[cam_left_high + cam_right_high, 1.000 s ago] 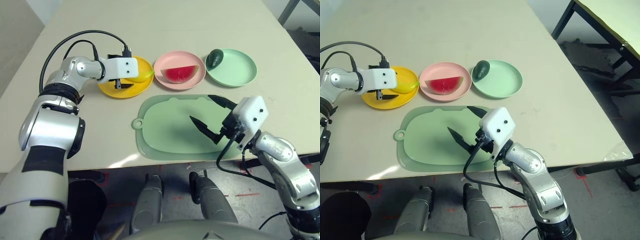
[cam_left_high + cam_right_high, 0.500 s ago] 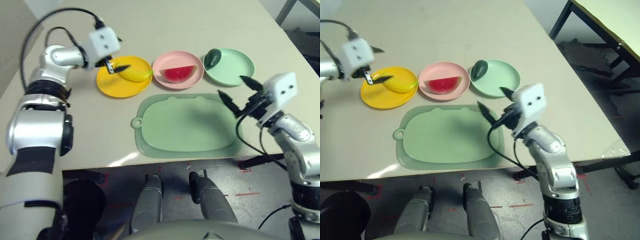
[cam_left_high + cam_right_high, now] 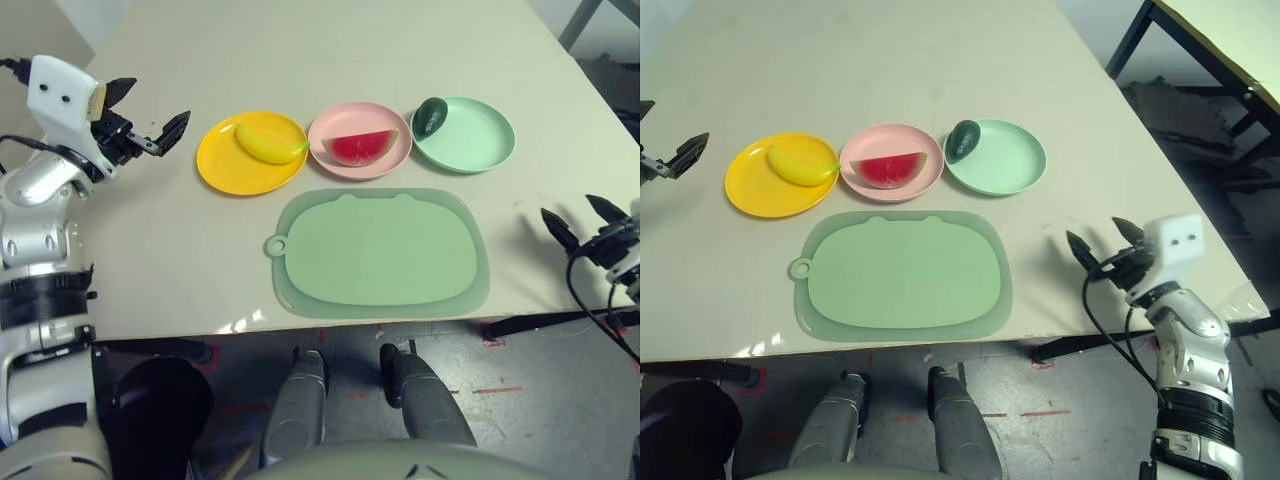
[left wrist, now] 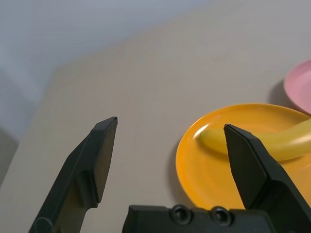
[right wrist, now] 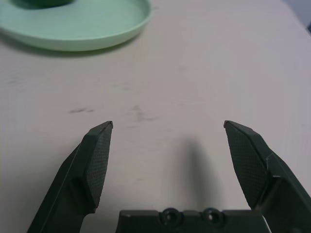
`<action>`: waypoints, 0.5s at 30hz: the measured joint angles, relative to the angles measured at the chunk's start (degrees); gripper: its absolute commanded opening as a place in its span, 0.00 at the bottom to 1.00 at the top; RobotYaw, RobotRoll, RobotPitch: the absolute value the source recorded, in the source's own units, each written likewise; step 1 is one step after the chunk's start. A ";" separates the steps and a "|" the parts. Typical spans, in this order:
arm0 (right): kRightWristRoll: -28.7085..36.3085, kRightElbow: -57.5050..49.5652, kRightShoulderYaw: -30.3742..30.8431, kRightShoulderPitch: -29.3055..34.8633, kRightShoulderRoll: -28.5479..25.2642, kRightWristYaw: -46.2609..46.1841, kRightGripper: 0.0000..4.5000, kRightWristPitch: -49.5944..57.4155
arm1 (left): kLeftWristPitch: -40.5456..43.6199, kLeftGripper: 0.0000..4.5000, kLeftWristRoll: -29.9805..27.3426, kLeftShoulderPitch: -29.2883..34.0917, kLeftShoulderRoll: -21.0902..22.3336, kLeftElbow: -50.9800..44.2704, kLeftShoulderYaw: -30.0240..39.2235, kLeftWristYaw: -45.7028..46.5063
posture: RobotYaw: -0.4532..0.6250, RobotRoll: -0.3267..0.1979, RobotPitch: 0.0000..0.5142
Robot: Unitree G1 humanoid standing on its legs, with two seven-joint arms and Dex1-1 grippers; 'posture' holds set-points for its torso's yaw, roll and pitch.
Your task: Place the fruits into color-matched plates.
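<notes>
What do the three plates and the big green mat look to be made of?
The yellow plate, pink plate and green plate look like smooth moulded plastic, with even colour and a faint sheen. The mat seems a softer matte material, perhaps silicone, lying thin and flat.

No readable text, label, brand, number or sign is found on anything in view.
</notes>
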 measured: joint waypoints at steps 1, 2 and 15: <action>0.09 3.23 -0.27 -1.67 -0.89 0.73 1.00 -1.26 | 1.63 0.99 -0.55 1.19 -1.28 -1.63 1.49 2.11 | 0.45 0.62 0.56; 0.15 5.72 -0.46 -3.00 -1.65 1.32 1.00 -2.33 | 2.95 0.99 -1.32 1.86 -2.36 -2.84 2.64 3.86 | 0.46 0.62 0.56; 0.97 21.99 -0.81 -12.82 -3.85 8.70 1.00 -6.80 | 9.64 0.99 -3.37 15.86 -11.59 -10.07 4.05 12.56 | 0.46 0.62 0.58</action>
